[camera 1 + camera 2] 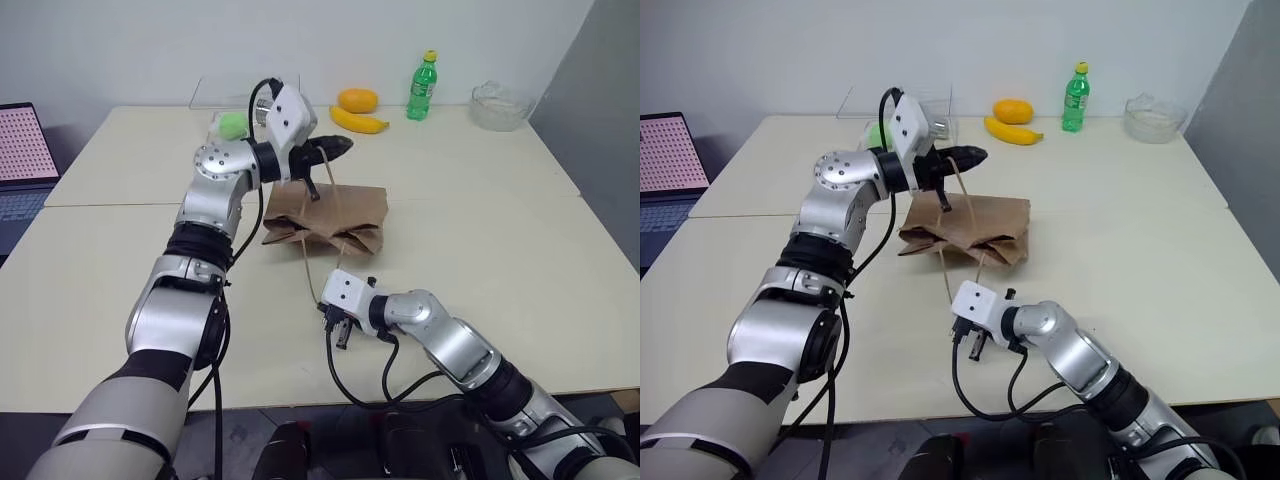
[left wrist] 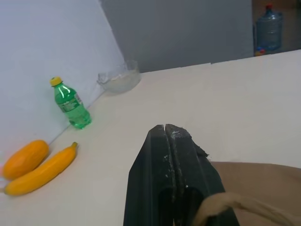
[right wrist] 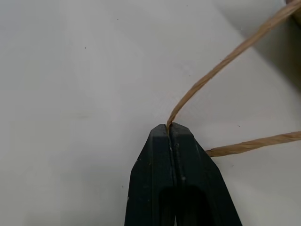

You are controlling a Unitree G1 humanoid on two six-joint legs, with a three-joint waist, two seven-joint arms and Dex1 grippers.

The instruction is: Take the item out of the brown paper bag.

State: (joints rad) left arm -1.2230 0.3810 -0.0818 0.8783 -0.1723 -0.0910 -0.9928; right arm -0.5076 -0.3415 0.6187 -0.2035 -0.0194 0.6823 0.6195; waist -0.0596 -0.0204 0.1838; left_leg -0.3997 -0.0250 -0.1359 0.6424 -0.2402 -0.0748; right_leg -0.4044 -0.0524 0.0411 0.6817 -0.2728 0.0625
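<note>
The brown paper bag [image 1: 328,222] lies crumpled near the middle of the table [image 1: 520,260], well clear of every edge. Each arm has one of its thin tan loop handles. The left gripper [image 1: 338,146] is pressed together on the far handle [image 1: 330,190], raised above the bag, so that side is lifted. The right gripper [image 3: 168,129], low toward the near edge, is pinched tight on the near handle [image 3: 221,63], whose cord runs from its fingertips to the bag.

The step in hand looks like spreading the mouth. To do it well, I'd draw the two handles apart gently and evenly, keeping tension low so the thin cords don't tear from the paper, and hold the bag against the table instead of hoisting it.

The bag is creased, its top folded inward, its mouth barely parted. The item is hidden, presumably inside.

Along the far edge stand a green bottle [image 1: 423,86], a banana [image 1: 358,121] and a glass bowl [image 1: 498,105].
</note>
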